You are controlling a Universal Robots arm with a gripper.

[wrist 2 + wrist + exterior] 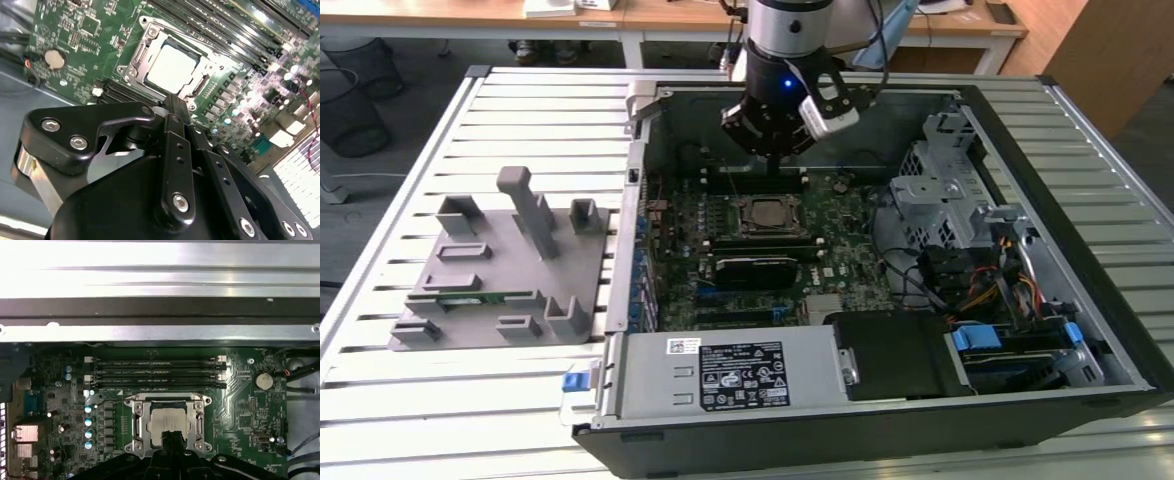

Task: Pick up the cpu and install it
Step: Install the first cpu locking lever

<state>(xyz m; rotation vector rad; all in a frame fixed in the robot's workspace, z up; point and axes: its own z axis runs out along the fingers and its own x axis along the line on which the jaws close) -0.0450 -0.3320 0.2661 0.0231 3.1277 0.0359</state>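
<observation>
The cpu (169,422) lies flat in the socket (170,66) of the motherboard (781,245), framed by its metal bracket. The end effector (172,107) hangs just above it, fingers clenched together with nothing between them.
</observation>
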